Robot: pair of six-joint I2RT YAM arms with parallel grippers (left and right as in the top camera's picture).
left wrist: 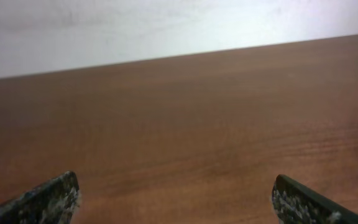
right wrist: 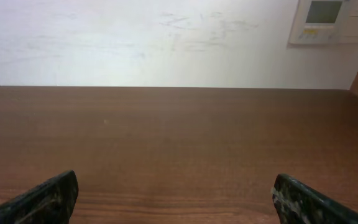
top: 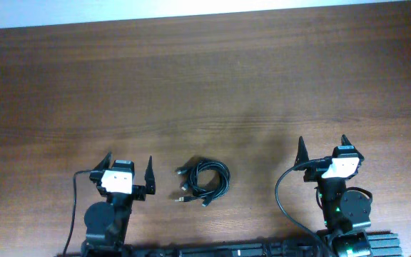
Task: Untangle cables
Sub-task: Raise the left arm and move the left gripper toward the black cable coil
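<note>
The cables (top: 204, 182) lie as a small bundle of thin black loops on the wooden table (top: 205, 86), near its front edge, with small plugs sticking out on the bundle's left side. My left gripper (top: 128, 163) stands open to the left of the bundle, apart from it. My right gripper (top: 322, 145) stands open well to the right of it. In the left wrist view my gripper (left wrist: 176, 186) frames only bare wood between its fingertips (left wrist: 58, 196). The right wrist view shows the same: my gripper (right wrist: 176, 185) is wide apart over bare table. No cables appear in either wrist view.
The brown table stretches far back to a white wall (right wrist: 166, 43). A white wall panel (right wrist: 331, 22) hangs at the upper right in the right wrist view. Thick black robot wires (top: 285, 200) loop beside each arm base at the front edge.
</note>
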